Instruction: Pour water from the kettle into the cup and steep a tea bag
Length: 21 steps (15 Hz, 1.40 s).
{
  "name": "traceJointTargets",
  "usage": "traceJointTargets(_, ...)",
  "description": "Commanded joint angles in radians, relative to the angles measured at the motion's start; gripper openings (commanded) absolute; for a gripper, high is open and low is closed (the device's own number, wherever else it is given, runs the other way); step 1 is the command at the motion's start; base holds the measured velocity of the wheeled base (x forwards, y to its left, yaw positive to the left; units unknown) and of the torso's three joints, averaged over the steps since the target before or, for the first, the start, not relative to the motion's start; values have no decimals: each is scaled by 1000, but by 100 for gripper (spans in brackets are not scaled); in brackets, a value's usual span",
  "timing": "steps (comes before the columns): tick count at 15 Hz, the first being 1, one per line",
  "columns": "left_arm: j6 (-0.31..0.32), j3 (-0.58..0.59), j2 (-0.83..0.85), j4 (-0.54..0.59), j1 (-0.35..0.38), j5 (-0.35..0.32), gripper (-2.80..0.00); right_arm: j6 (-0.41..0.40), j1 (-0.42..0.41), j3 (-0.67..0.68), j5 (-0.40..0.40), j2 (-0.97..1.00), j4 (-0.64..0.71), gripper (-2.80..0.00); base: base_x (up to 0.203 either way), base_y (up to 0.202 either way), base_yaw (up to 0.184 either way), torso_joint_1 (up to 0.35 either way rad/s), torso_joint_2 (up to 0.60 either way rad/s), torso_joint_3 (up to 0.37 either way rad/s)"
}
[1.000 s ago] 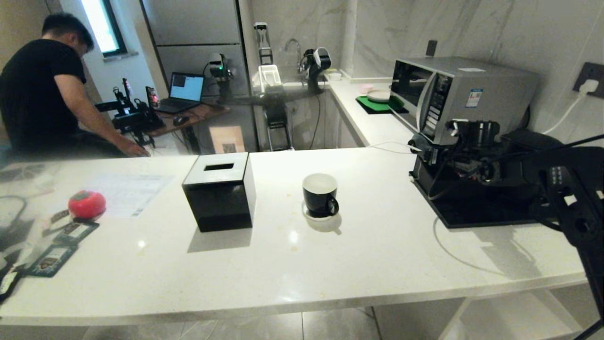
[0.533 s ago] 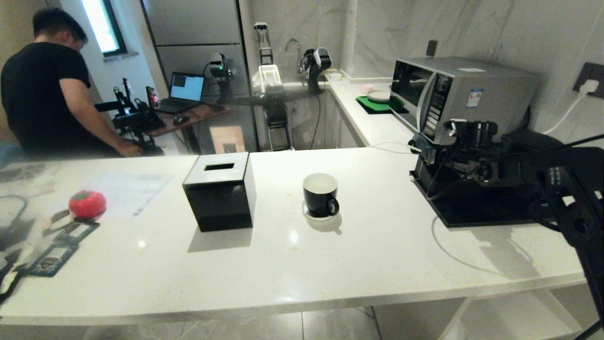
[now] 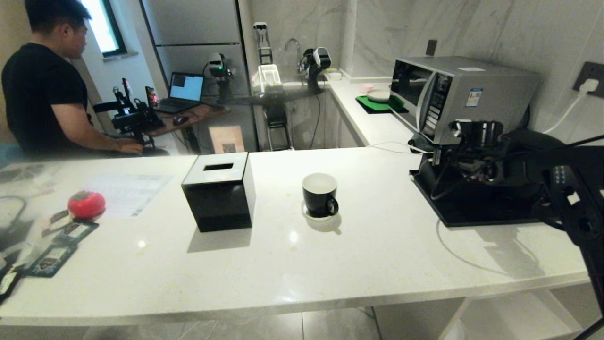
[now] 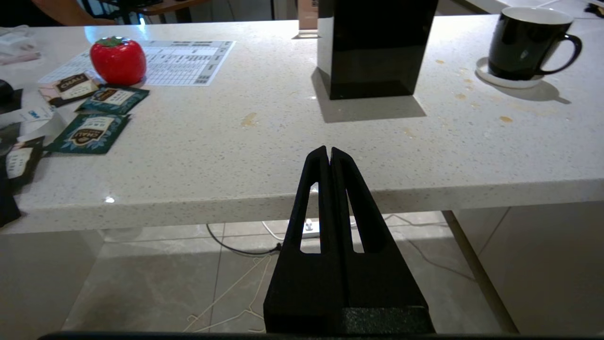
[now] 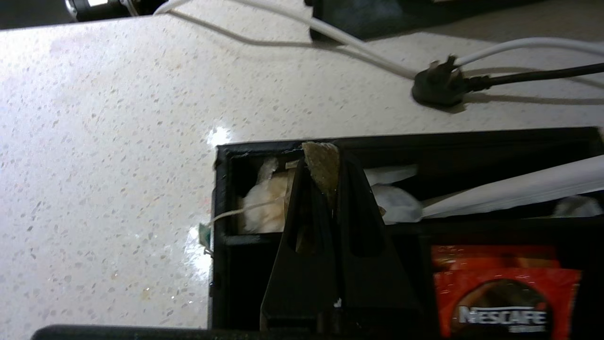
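Note:
The black cup (image 3: 320,193) stands on its white saucer (image 3: 311,215) mid-counter; the left wrist view shows the cup (image 4: 524,42) too. My right gripper (image 5: 325,163) reaches into a black organiser tray (image 5: 264,144) at the counter's right and is shut on a tea bag (image 5: 320,153), whose brownish mesh corner sticks out between the fingertips. Another pale bag (image 5: 262,208) with a string lies beside it in the same compartment. My left gripper (image 4: 329,151) is shut and empty, parked low before the counter's front edge. No kettle shows in these views.
A black tissue box (image 3: 219,191) stands left of the cup. A microwave (image 3: 453,94) sits behind the tray (image 3: 472,212). Red packets (image 5: 505,293) fill a neighbouring compartment. A red tomato-shaped object (image 3: 86,204), dark sachets (image 3: 52,257) and a paper lie at far left. A person (image 3: 42,94) sits beyond the counter.
My right gripper's fingers have closed on the tea bag in the tray; the arm has stayed put. The person behind the counter has straightened up.

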Motion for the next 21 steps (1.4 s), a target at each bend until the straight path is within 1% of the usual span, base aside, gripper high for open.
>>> traceJointTargets(1,0,0,0,-1,0,1,-280,2,5,2,2,-17,-5,-280,0,0,0,0,0,0)
traceJointTargets(16,0,0,0,-1,0,1,-280,7,32,9,7,-129,-3,-280,0,0,0,0,0,0)
traceJointTargets(21,-1,0,0,-1,0,1,-280,8,50,51,8,-187,-8,-280,0,0,0,0,0,0)
